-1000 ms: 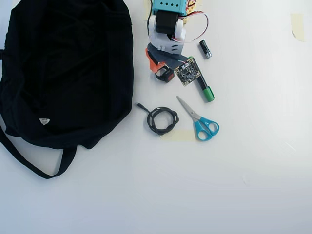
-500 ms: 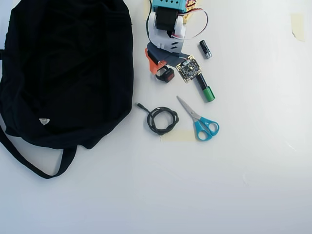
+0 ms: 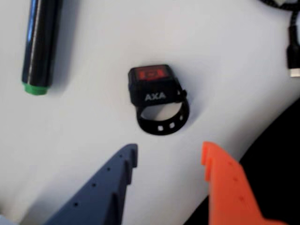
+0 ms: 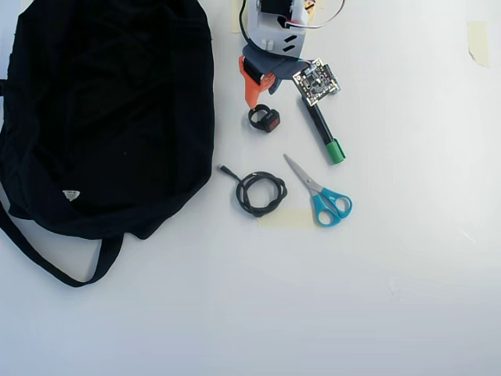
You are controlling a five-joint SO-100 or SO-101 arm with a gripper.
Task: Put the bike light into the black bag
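The bike light [image 3: 153, 87], a small black block with a red lens and a loop strap, lies on the white table. In the overhead view the bike light [image 4: 265, 119] sits just right of the black bag [image 4: 109, 110]. My gripper [image 3: 169, 149] is open, its blue-grey finger [image 3: 110, 185] and orange finger [image 3: 229, 187] a little short of the light, with nothing between them. From above, the gripper [image 4: 262, 95] hangs just behind the light, near the table's top edge. The bag's dark fabric [image 3: 276, 159] fills the lower right of the wrist view.
A black pen with a green cap [image 4: 322, 135] lies right of the light, also the pen [image 3: 40, 42] in the wrist view. A coiled black cable [image 4: 261, 193] and blue-handled scissors [image 4: 321, 192] lie further down the table. The bag's strap [image 4: 55, 270] loops out at lower left.
The arm has drawn back toward the top edge of the overhead view. The gripper no longer covers the light, which stays where it was. The wrist board now covers the small battery.
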